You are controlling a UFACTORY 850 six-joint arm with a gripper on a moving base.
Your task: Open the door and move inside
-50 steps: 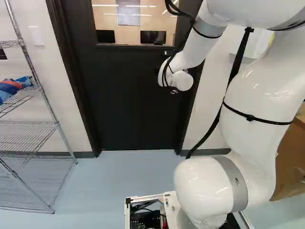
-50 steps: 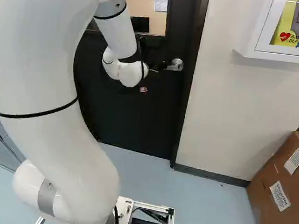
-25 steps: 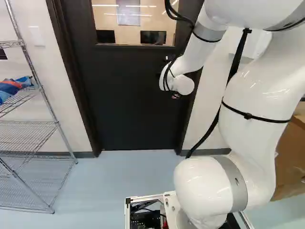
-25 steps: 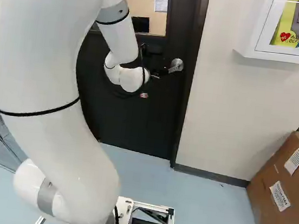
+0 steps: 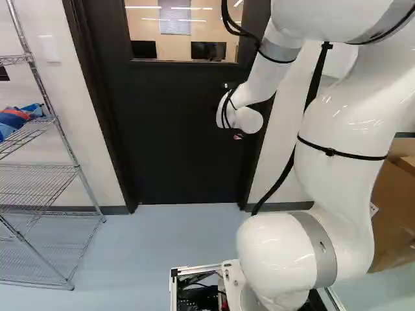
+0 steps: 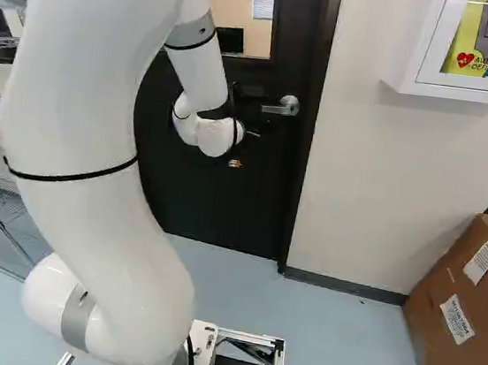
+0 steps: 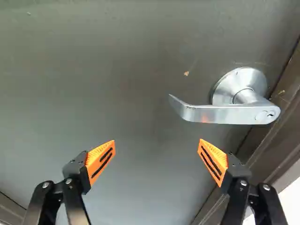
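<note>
The dark door (image 5: pixel 181 129) stands closed in its frame, with a window in its upper part. In the right base view my gripper (image 6: pixel 253 133) is small and dark, just below the silver lever handle (image 6: pixel 280 106). Seen from the wrist, the gripper (image 7: pixel 157 140) is wide open with nothing between its orange pads. The lever (image 7: pixel 225 114) lies level ahead of the fingers, apart from both; its free end is ahead of the gap, and its round mount is beyond the finger nearer the door frame. The fingers are too small to make out in the base views.
A wire shelf (image 5: pixel 39 167) with blue and red cloth stands at the left of the left base view. Right of the door, a white cabinet (image 6: pixel 425 83) hangs on the wall above a cardboard box (image 6: pixel 469 308). The door frame (image 7: pixel 281 126) runs close beside the handle.
The gripper has drawn down and away from the handle. The lever, angled and partly covered half a second ago, shows level now. The upper arm has shifted; the base and door have stayed still.
</note>
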